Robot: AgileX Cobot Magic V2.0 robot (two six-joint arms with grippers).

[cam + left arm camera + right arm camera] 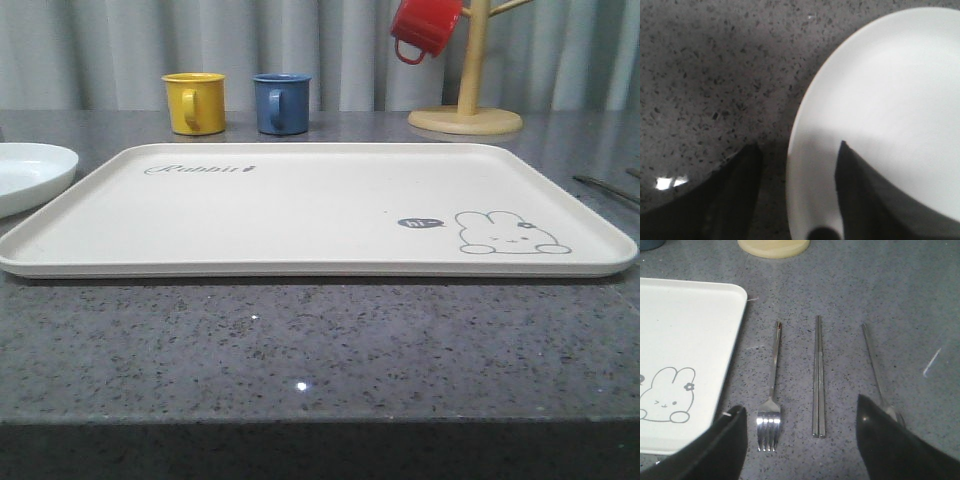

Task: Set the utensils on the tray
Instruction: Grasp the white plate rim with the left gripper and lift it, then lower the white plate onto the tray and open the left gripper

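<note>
The tray [300, 215] is lying flat across the middle of the grey speckled desk [320, 340], bare of cutlery, its rabbit drawing [510, 235] sitting toward the right front corner and the script near the left rear corner. Off the tray's right edge, the utensils are resting on the desk in a row, parallel and apart from each other: the fork [772, 400] lying nearest the tray's rim, the chopsticks [818, 375] lying side by side in the middle, and the spoon [875, 370] lying farthest out, its bowl mostly hidden behind a finger, so its shape is hard to make out.

The right gripper [800, 440] is hovering above the fork and chopsticks with its fingers spread wide, grasping nothing. The left gripper [797, 200] is hanging with its fingers parted and empty over the rim of the white plate [890, 100], which is sitting by the desk's left edge, just beside the tray.

Along the rear edge, a yellow mug [194, 102] and a blue mug [281, 103] are standing side by side, and a red mug [424, 27] is hanging on a wooden mug tree [468, 100].
</note>
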